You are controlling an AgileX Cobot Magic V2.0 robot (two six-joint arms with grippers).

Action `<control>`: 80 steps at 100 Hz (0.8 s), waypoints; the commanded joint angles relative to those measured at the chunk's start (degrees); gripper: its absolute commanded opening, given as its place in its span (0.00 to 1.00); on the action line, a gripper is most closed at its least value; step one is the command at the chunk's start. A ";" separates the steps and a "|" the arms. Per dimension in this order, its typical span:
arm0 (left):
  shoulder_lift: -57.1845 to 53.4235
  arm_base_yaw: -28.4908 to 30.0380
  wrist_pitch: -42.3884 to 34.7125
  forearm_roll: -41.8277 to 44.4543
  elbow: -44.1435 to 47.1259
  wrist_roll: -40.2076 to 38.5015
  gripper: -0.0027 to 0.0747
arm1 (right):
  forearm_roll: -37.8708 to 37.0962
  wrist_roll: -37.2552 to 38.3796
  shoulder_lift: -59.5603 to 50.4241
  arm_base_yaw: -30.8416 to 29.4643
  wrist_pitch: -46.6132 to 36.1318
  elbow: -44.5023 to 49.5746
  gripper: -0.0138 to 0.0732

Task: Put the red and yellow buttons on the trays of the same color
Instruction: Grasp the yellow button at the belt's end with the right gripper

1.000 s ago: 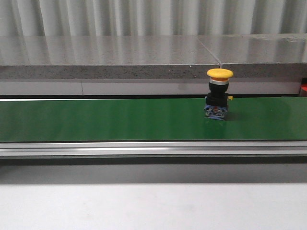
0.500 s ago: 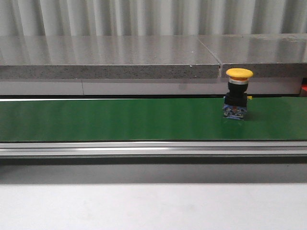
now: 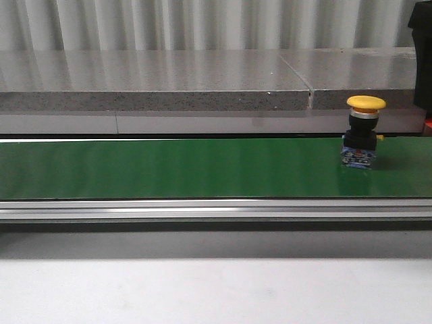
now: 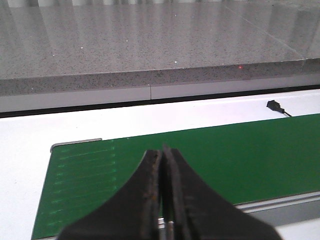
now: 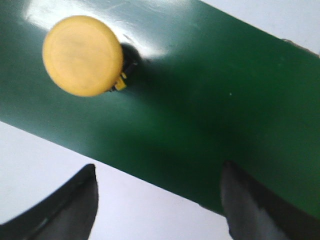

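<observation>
**Yellow button far right on the belt**

While the button [image 3: 364, 132] stands upright on the green belt [image 3: 169, 169], you see it at about 3 o'clock in the front view, near the right edge. From above, your right gripper [image 5: 159, 200] hangs with jaws spread wide and empty, the yellow cap [image 5: 82, 55] off toward 10 o'clock. Your left gripper [image 4: 162, 200] sits over the belt's other end, jaws pressed together on nothing.
</observation>
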 commanded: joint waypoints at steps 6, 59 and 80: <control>0.34 -0.34 -4.33 -1.02 -1.48 0.11 0.01 | 3.16 -3.27 -1.68 0.25 -4.63 -0.28 0.76; 0.34 -0.34 -4.33 -1.02 -1.48 0.11 0.01 | 5.74 -5.84 4.98 0.25 -13.61 -0.28 0.72; 0.34 -0.34 -4.33 -1.02 -1.48 0.11 0.01 | 5.74 -4.63 4.78 0.19 -12.06 -0.28 0.31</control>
